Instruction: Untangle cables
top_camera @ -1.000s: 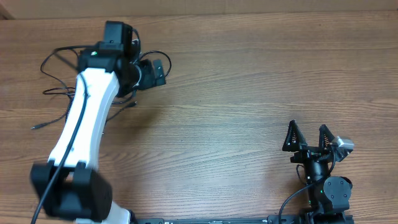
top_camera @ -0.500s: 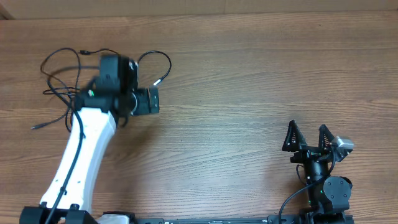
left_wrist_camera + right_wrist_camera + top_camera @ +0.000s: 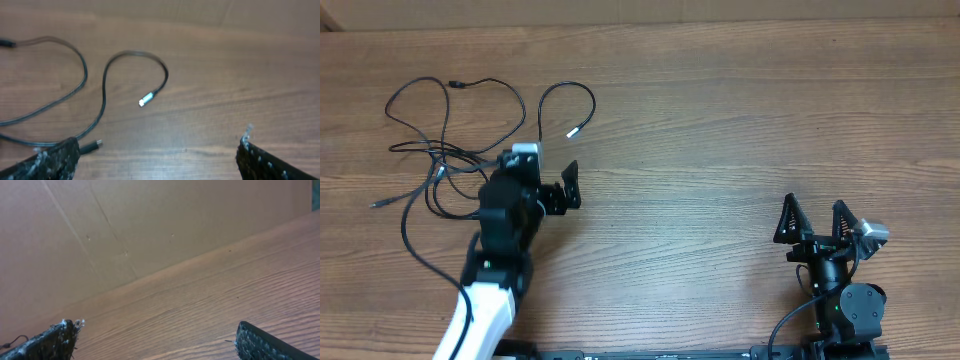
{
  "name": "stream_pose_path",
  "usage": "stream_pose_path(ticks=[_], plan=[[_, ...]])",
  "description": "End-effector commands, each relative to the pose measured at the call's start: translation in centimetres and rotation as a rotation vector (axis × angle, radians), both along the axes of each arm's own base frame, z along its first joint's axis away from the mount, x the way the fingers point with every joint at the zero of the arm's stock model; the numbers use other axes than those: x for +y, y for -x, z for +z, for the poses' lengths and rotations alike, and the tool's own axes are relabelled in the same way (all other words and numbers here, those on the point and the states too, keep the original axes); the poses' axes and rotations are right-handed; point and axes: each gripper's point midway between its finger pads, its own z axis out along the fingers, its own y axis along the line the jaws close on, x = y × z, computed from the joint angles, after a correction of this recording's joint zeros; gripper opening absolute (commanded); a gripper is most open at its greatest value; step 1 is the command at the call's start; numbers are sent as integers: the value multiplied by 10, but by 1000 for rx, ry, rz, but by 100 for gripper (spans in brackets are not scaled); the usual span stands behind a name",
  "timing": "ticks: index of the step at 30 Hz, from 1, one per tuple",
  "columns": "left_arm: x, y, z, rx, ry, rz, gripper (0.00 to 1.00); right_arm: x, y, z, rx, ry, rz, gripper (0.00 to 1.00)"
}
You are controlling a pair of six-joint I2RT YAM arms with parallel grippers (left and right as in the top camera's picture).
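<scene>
Several thin black cables (image 3: 442, 158) lie as loose, crossing strands on the wooden table at the far left. One strand loops to the right and ends in a silver-tipped plug (image 3: 573, 131). In the left wrist view that silver tip (image 3: 145, 100) lies ahead of the jaws, and a small black plug (image 3: 90, 146) rests beside the left finger (image 3: 50, 160). My left gripper (image 3: 560, 190) (image 3: 159, 145) hovers open just below the loop and holds nothing. My right gripper (image 3: 815, 222) (image 3: 157, 330) stands open and empty at the near right, far from the cables.
A brown cardboard wall (image 3: 150, 230) runs along the table's far edge. Bare wood (image 3: 720, 130) lies between the two arms. The white left arm (image 3: 480, 310) reaches in from the near left edge.
The left arm has pulled back toward the near edge and now uncovers more of the tangle. The right arm has not moved.
</scene>
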Motion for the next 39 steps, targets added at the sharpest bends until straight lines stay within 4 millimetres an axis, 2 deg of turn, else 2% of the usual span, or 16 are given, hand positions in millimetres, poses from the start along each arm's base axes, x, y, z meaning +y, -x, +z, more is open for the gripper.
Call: stream_pose_path(ticks=[1,14,25,39], plan=[[0,15,-14,-42,-52,-35,100,-1,0,-2,-2,4,-5,100],[6,48,-58,-26,-88,-34,100,-1,0,-2,-2,4,-5,100],[12,75,-93,81,-99,-19,99,-1,0,-2,-2,4,-5,100],[13,90,-85,73,-99,-18,99,-1,0,-2,-2,4,-5,100]])
